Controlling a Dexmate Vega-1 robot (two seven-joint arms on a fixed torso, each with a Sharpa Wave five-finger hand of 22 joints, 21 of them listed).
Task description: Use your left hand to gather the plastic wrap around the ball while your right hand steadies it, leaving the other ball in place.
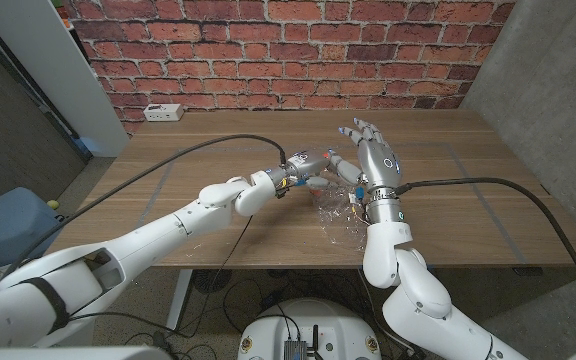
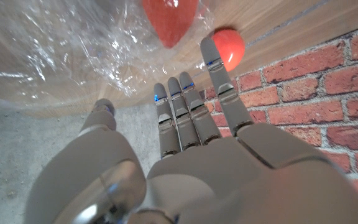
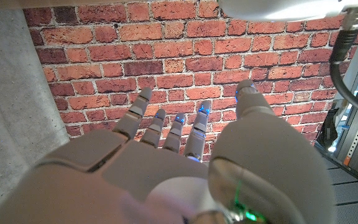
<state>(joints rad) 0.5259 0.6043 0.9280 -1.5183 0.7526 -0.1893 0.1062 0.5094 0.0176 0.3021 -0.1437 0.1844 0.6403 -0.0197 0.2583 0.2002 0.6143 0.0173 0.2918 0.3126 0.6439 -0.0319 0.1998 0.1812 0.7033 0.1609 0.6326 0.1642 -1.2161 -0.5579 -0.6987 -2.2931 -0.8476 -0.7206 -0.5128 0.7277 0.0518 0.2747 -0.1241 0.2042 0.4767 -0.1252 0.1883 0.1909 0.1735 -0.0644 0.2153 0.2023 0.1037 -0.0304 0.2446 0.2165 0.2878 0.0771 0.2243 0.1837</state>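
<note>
The plastic wrap (image 1: 340, 215) sits crumpled just in front of the left hand, flimsy, slippery stuff, best pinched at a loose edge. Both the right and the left hand (image 1: 308, 167) are partly open, holding nothing.

Plastic wrap (image 2: 55, 56): thin clear film, glossy, heavily creased, lying just past the left hand's fingertips. Left hand (image 2: 185, 168): smooth matt grey plastic shell, darker segments along the fingers (image 2: 180, 112). Right hand (image 3: 166, 180): same smooth grey plastic, slight sheen on the thumb side. 2 balls, one (image 2: 169, 22) under the wrap, another (image 2: 229, 48) beside a fingertip: matt orange-red. Table (image 1: 218, 125): wood grain, satin. Wall (image 3: 185, 56) beyond the right hand: rough red brick.
</note>
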